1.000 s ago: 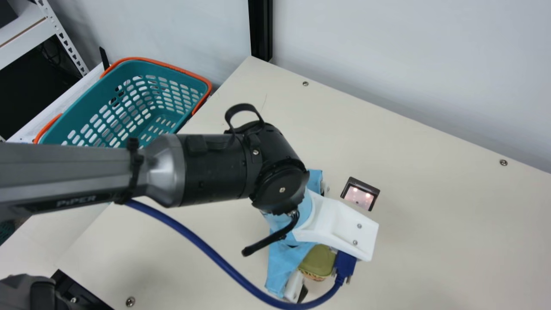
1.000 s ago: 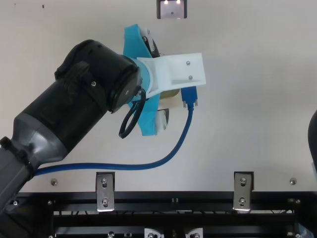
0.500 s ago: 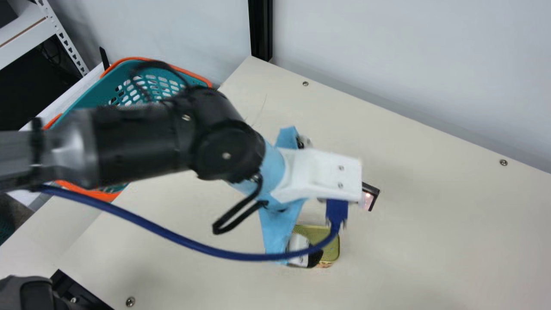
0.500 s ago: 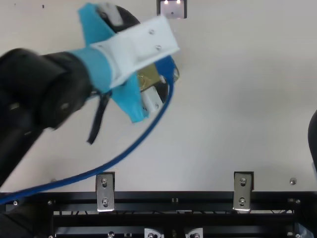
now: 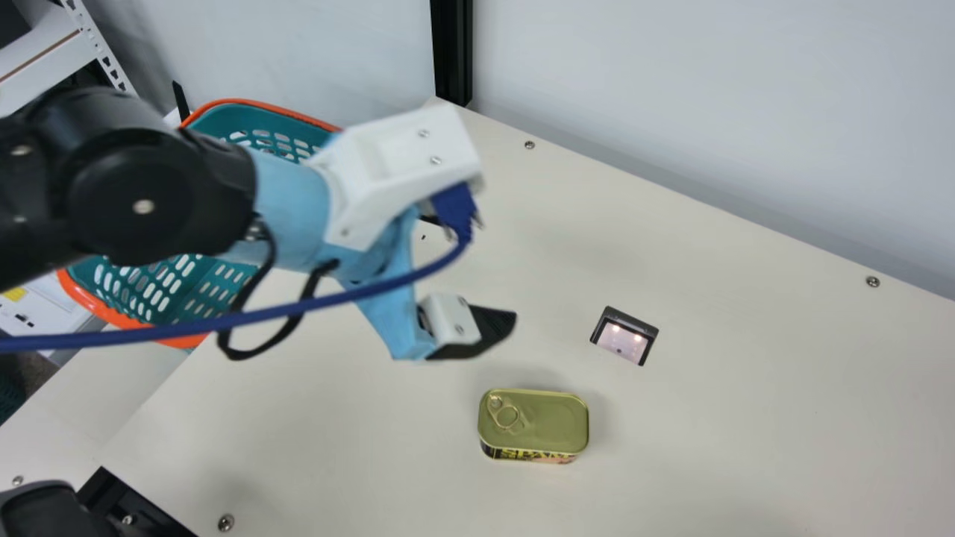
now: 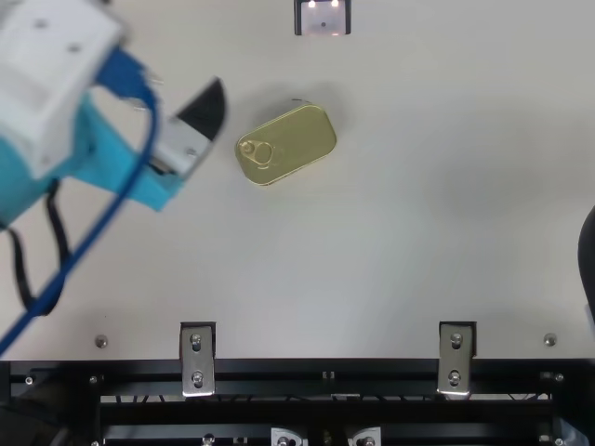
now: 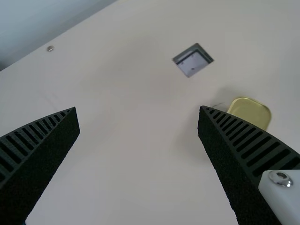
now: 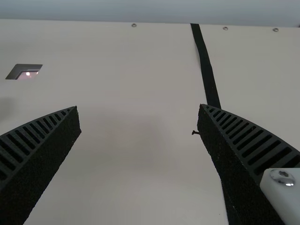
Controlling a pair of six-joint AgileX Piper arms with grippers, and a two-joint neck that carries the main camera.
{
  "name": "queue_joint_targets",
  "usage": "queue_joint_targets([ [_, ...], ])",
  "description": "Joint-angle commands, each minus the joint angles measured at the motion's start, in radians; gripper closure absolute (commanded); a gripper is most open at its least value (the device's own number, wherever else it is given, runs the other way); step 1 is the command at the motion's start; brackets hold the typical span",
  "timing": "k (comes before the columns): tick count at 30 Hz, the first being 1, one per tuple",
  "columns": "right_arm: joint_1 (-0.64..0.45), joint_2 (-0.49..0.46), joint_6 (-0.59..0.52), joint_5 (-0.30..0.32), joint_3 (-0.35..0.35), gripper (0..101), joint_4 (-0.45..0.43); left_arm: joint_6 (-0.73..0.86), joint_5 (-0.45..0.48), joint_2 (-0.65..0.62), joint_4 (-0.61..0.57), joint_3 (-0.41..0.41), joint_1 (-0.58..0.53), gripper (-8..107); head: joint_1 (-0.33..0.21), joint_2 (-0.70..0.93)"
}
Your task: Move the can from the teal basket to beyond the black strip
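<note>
Left hand [image 5: 481, 268] released, fingers spread apart from can [image 5: 548, 419], open tabletop [image 5: 716, 455] around can's edges; right hand [image 8: 139, 112] spread

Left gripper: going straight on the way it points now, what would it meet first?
Probably the table: the left gripper points down at its surface, with the can off to one side. How far off that surface is, I can't tell.

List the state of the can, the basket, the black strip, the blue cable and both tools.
Can: lid up on the table, sealed, ring folded flat
Basket: upright, open-topped
Strip: lying flat on the table
Cable: plugged in at the left wrist
Left tool: open, empty
Right tool: open, empty
</note>
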Motion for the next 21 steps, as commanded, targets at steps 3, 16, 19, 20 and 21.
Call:
queue_joint_targets([
  [3,0.000,0.000,0.000,0.000,0.000,0,0.000,-0.093,-0.043,-0.084,0.052,0.077,0.079,9,-0.047,0.022],
  [16,0.000,0.000,0.000,0.000,0.000,0,0.000,-0.279,-0.147,-0.314,0.208,0.326,0.306,9,-0.047,0.022],
  [19,0.000,0.000,0.000,0.000,0.000,0,0.000,-0.286,-0.152,-0.319,0.219,0.330,0.308,9,-0.047,0.022],
  [20,0.000,0.000,0.000,0.000,0.000,0,0.000,-0.299,-0.154,-0.335,0.232,0.347,0.329,9,-0.047,0.022],
  [21,0.000,0.000,0.000,0.000,0.000,0,0.000,-0.306,-0.149,-0.341,0.238,0.357,0.343,9,-0.047,0.022],
])
